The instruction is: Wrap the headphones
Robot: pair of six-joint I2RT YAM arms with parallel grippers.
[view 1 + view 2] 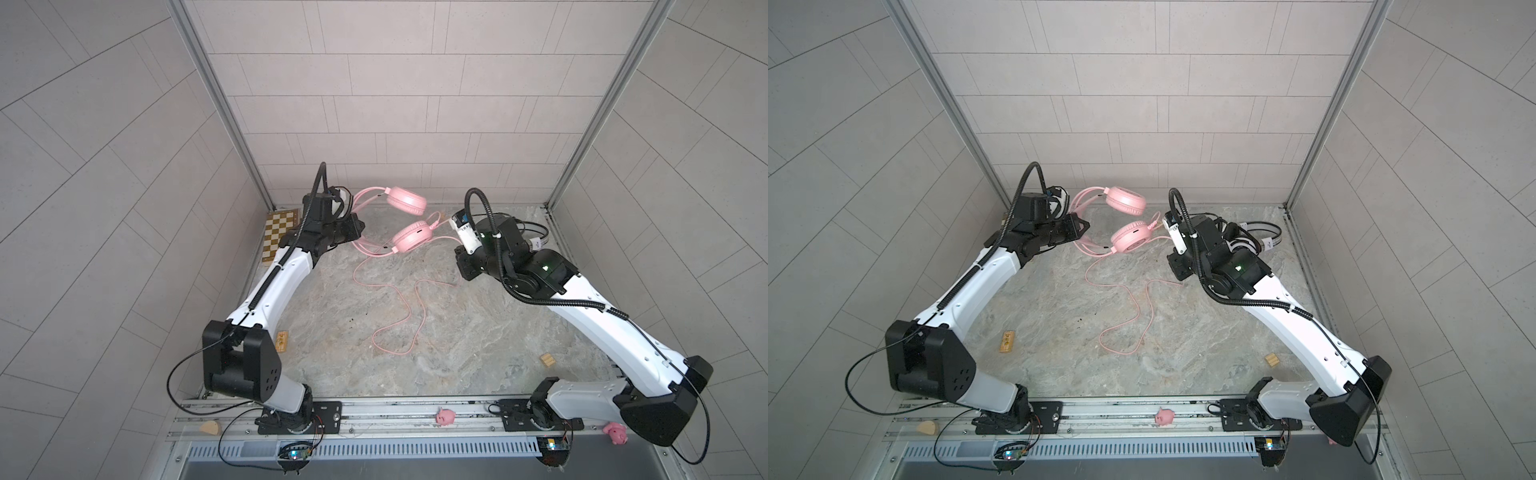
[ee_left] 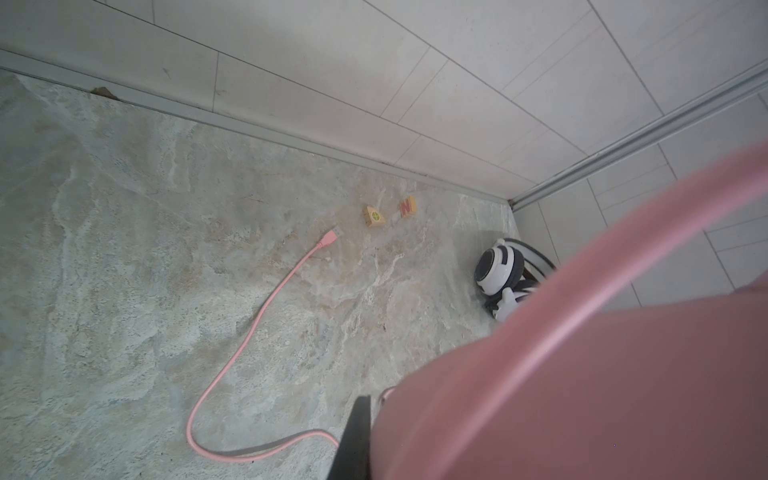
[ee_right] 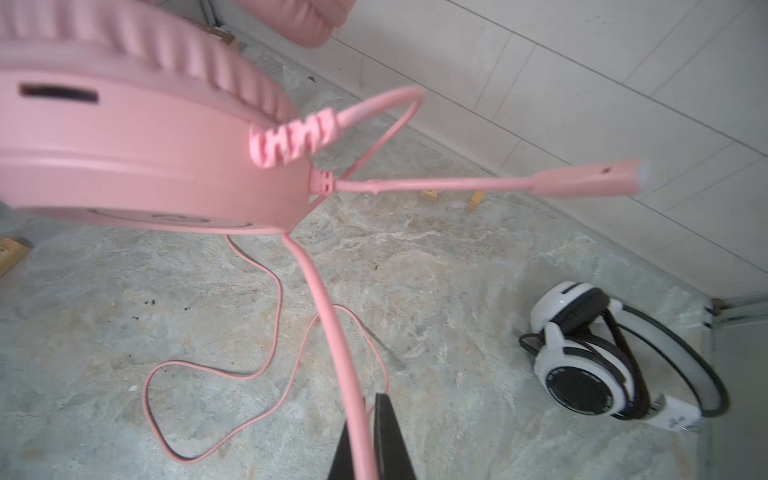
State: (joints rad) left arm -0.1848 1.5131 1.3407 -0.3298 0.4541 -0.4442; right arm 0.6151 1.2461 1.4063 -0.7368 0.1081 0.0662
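Aloft, all-pink headphones [image 1: 412, 237]: left end effector [image 1: 358, 235] clamps headband [image 1: 360, 195], right end effector [image 3: 360, 409] pinches cable [image 3: 328, 324].

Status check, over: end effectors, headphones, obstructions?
Left end effector shut on pink headphones, at headband. Right end effector shut on pink cable; rest loose on table. White headphones in far corner, out of way.

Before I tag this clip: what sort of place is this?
Likely a robot test cell: left arm and right arm bolted to a metal rail, panel walls boxing in a stone-look tabletop.
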